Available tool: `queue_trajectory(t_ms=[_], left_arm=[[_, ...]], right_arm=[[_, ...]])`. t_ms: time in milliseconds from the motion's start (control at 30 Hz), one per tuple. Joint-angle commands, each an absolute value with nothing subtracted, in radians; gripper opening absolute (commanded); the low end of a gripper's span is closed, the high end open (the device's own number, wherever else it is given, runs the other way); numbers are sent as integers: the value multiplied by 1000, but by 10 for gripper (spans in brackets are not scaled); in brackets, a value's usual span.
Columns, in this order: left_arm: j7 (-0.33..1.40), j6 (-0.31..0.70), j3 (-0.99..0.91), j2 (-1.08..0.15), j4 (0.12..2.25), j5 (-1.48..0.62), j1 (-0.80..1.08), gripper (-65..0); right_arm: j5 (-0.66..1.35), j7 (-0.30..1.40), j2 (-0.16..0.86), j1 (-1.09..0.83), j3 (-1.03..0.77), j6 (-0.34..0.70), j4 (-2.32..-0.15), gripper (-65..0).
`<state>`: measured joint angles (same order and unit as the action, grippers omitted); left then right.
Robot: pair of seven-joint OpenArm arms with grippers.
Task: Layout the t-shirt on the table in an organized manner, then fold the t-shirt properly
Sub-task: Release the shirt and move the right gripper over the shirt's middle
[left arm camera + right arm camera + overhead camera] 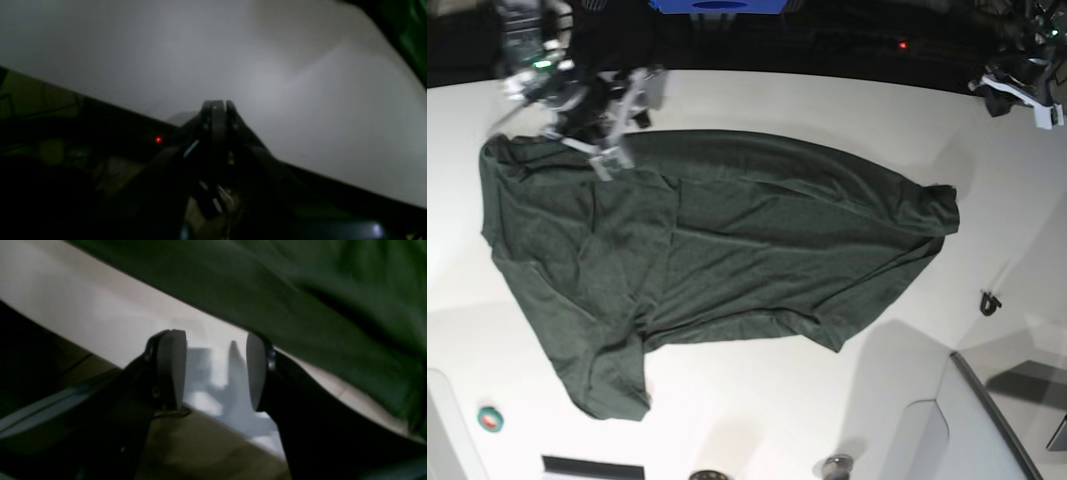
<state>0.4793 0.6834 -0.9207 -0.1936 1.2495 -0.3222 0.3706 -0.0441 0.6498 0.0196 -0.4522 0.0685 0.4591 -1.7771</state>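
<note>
The dark green t-shirt [717, 250] lies spread out, with wrinkles, across the white table [827, 110]. My right gripper [615, 132] hovers at the shirt's far left edge, near a sleeve. In the right wrist view this gripper [213, 370] is open, its grey pads [171, 366] apart with only bare table [100, 320] between them, and the t-shirt [300, 290] lies just beyond. My left gripper [1019, 88] sits at the far right table edge, away from the shirt. It is shut [217, 105] and empty, with a sliver of the green t-shirt [413, 30] in the corner.
A small dark clip [990, 300] lies on the table right of the shirt. A grey panel [987, 420] occupies the near right corner. A small round green and red item [490, 419] sits near the front left. A blue object [717, 5] stands beyond the far edge.
</note>
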Motion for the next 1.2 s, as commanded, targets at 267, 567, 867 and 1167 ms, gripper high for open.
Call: queue_trajectory(t_ms=[267, 567, 867, 1167], left_arm=[[458, 698, -964, -206, 1262, -346, 386, -650], [458, 698, -966, -202, 1262, -346, 390, -650], [458, 698, -966, -200, 1262, -346, 390, -650], [458, 698, -964, -200, 1262, -346, 389, -650]], right_arm=[[-308, 559, 19, -386, 432, 225, -1704, -371], [-389, 559, 22, -334, 642, 28, -1604, -371], [-389, 553, 16, -312, 661, 27, -1500, -371], [-389, 553, 15, -298, 662, -13, -1477, -393]])
